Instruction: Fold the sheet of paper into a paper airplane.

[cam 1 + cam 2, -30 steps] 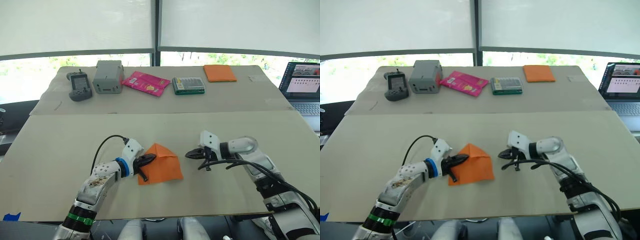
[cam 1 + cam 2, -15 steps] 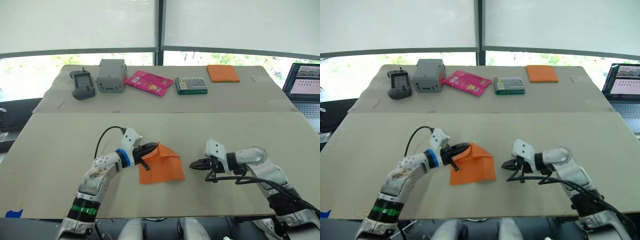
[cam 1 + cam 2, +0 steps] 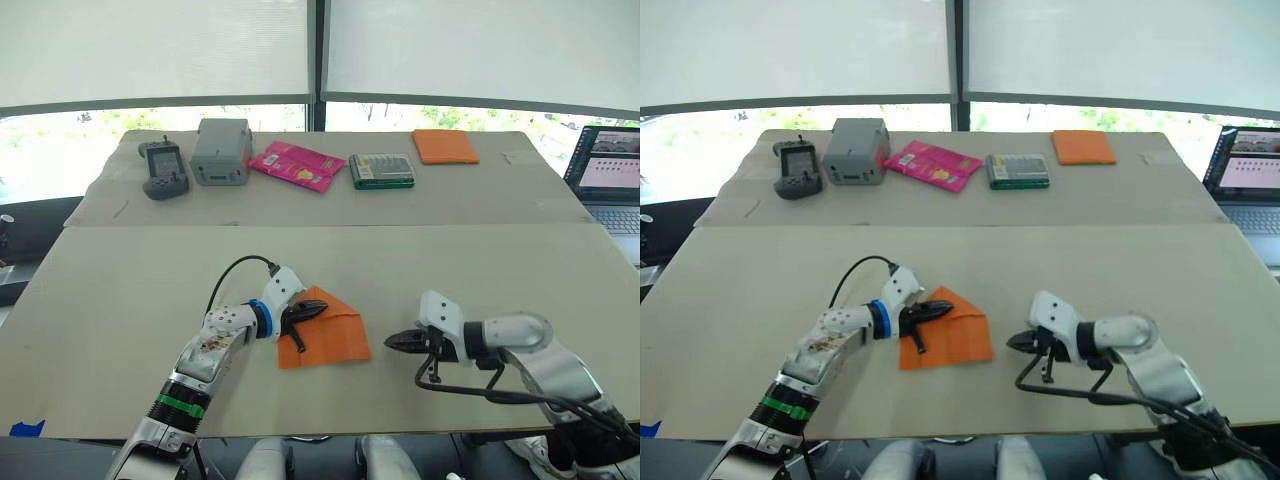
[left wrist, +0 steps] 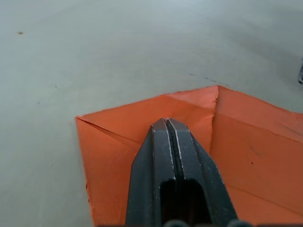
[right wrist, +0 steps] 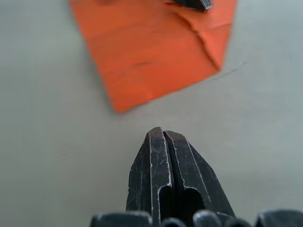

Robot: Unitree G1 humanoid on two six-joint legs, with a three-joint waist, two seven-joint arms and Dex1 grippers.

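While the sheet lies partly folded, the scene reads as follows.

Sheet of paper: the sheet of paper (image 3: 322,327) lies flat on the worktop (image 3: 130,290), already creased into a blunt point with two corner flaps turned in to a centre seam.
Left end effector: the left end effector (image 3: 306,313) has its two black fingers closed together with nothing between them; their tips press down on the sheet near the pointed end, just beside the seam where the flaps meet.
Right end effector: the right end effector (image 3: 391,343) is also fully closed and empty, hovering low over bare worktop, with the sheet's nearest edge just ahead of its tips and not touching them.
Handling: the paper looks thin, very light and limp, so it would likely slide on the smooth worktop or buckle if pushed from one side alone. It probably tears or wrinkles under a hard pinch.
Where to hold: judging by the layout, pinning the layered flaps under the left tips while the right tips slip under the free edge ahead of them seems the safest way to lift a fold.
Risk: a flap may spring open once pressure leaves the seam.
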